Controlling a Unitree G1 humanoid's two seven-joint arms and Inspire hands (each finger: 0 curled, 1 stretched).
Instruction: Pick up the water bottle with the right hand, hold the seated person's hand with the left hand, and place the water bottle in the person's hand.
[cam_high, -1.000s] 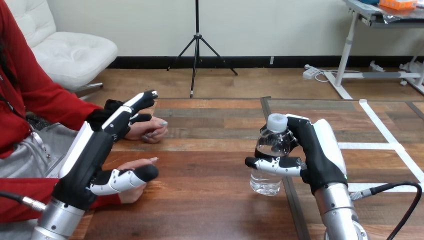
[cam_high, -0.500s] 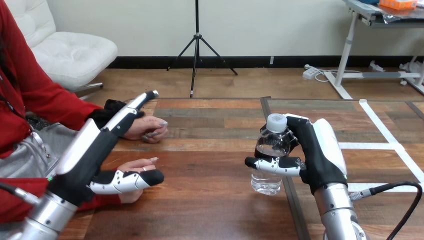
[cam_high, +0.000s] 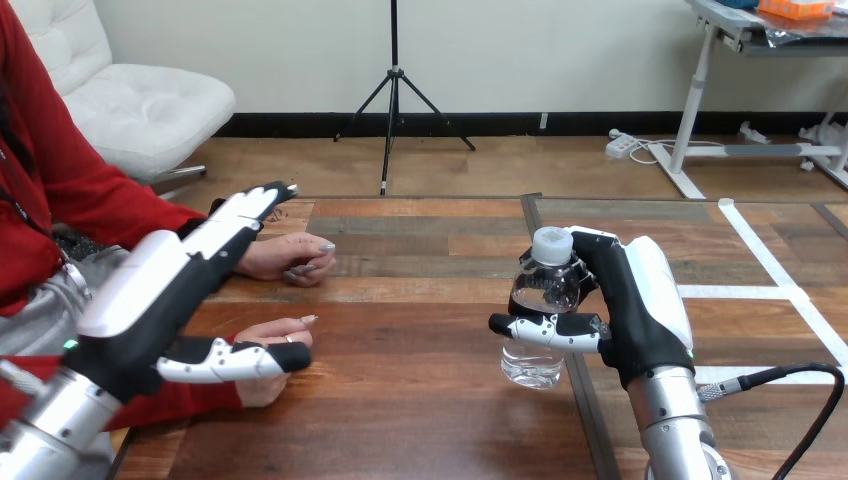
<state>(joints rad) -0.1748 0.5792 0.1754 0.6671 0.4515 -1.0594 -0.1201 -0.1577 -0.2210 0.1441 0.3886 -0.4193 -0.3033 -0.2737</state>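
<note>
A clear water bottle (cam_high: 543, 296) with a white cap stands upright right of the table's middle. My right hand (cam_high: 640, 300) is shut on it, thumb across its front. I cannot tell whether its base touches the wood. At the left, my left hand (cam_high: 160, 285) hovers open and palm down, its fingers stretched out. The person's hand nearer me (cam_high: 275, 331) lies on the table under my left thumb, which is not curled round it. The person's farther hand (cam_high: 292, 257) rests on the table beside my left fingertips.
The wooden table (cam_high: 400, 400) has a dark seam (cam_high: 588, 410) running under the bottle. White tape lines (cam_high: 770, 262) mark the table's right part. The person's red sleeve (cam_high: 100, 200) comes in from the left edge.
My left hand has swung left and turned more palm down, its thumb now lower over the person's nearer hand. The right hand and bottle have stayed put.
</note>
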